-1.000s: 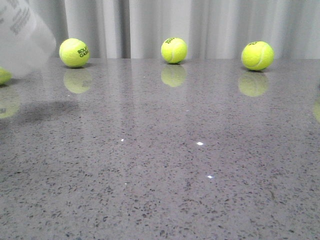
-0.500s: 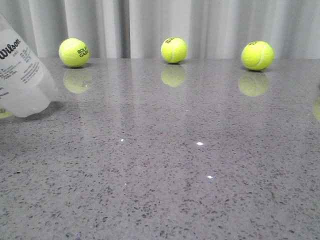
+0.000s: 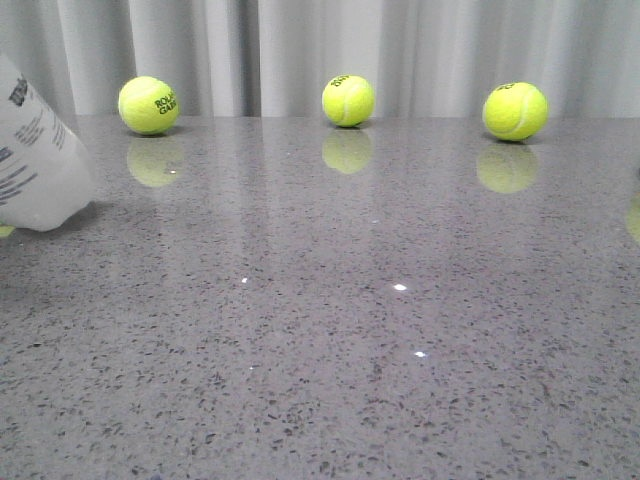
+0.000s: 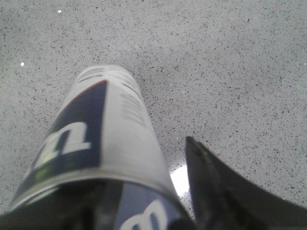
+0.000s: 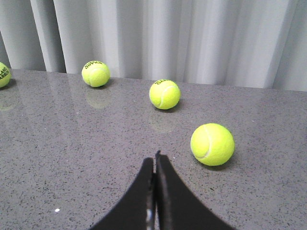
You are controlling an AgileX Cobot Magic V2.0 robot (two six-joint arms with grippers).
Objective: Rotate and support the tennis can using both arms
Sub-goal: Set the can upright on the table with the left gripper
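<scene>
My left tool [image 4: 158, 211] has the tennis can [image 4: 93, 139] between its fingers; one black finger [image 4: 211, 191] shows just beside the can's right flank; I cannot make out where the other one sits. Contact on the visible finger cannot be confirmed, but the fingers are partly open; I cannot tell whether they are opening, closing or still.

Front view: the tennis can [image 3: 35, 165] sits at the far left edge of the scene, tilted, top leaning left out of frame, lower end resting on or just above the grey speckled worktop [image 3: 330, 330]. Label print visible, unreadable.

My right tool [image 5: 154, 191]: fingers pressed together, tips touching, nothing held. It hovers above the worktop, near a tennis ball [image 5: 212, 144] to its right.

Three tennis balls along the far edge in the front view: left [image 3: 148, 105], middle [image 3: 348, 100], right [image 3: 514, 111].
</scene>
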